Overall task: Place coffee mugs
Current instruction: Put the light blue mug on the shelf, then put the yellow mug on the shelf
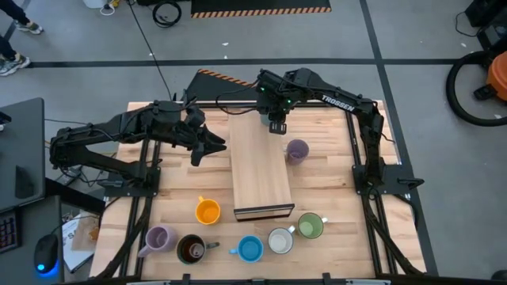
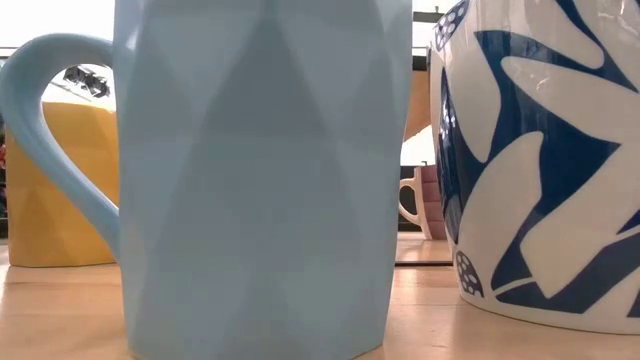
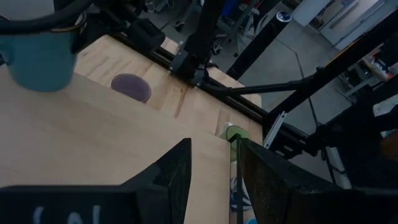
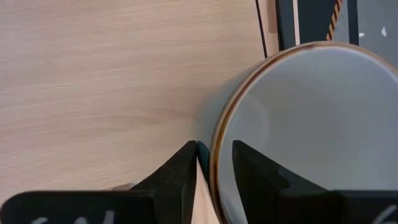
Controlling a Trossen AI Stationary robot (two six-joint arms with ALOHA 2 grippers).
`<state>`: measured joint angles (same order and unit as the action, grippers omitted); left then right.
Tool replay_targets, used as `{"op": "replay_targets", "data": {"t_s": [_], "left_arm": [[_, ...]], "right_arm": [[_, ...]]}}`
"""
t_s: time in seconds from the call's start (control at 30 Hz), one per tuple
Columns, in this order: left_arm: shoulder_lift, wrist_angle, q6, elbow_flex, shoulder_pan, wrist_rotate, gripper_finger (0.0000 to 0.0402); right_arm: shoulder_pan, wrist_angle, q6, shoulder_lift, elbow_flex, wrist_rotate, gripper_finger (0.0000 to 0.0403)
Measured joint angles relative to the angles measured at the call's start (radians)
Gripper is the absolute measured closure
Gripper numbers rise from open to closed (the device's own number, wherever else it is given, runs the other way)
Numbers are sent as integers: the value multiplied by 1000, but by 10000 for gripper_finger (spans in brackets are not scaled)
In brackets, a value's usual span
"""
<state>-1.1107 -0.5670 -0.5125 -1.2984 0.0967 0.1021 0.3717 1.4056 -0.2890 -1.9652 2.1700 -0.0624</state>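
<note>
A teal mug (image 3: 37,56) with a pale inside (image 4: 298,124) stands upright on the far end of the long wooden board (image 1: 260,170). My right gripper (image 4: 214,149) is above it, pointing down, open, with one finger inside the mug and one outside. My left gripper (image 1: 219,146) hovers open and empty left of the board. A lavender mug (image 1: 297,150) stands on the table right of the board. Orange (image 1: 207,211), lavender (image 1: 158,237), dark brown (image 1: 190,248), blue (image 1: 250,248), white (image 1: 280,240) and green (image 1: 310,226) mugs stand near the front edge. My right gripper's fingers stand on either side of the teal mug's wall at its rim (image 4: 216,163), coming from above. The inner finger (image 4: 252,171) is apart from the rim. Whether the outer finger (image 4: 185,171) touches the wall I cannot tell. The mug's base rests on the board.
The black frame rails (image 1: 360,146) run along the table's left, right and far sides. In the low view the blue mug (image 2: 260,170) and the white patterned mug (image 2: 540,160) fill the front. Bare board lies between the teal mug and the board's near end.
</note>
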Motion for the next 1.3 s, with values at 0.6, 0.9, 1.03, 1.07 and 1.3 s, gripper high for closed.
{"op": "replay_targets", "data": {"t_s": [0.6, 0.9, 1.03, 1.07, 1.3], "left_arm": [[0, -7, 0, 0, 0, 0, 260], [0, -7, -7, 0, 0, 23, 260], [0, -7, -8, 0, -4, 37, 260], [0, -7, -7, 0, -6, 37, 260], [0, -8, 4, 0, -7, 36, 260]], "right_arm": [[-8, -58, 54, 0, 0, 85, 292], [-9, -119, 43, 1, 1, 135, 292], [-8, -111, 36, 2, 1, 134, 293], [-8, -111, 34, 2, 1, 131, 293], [-9, -109, 28, 15, 2, 118, 285]]}}
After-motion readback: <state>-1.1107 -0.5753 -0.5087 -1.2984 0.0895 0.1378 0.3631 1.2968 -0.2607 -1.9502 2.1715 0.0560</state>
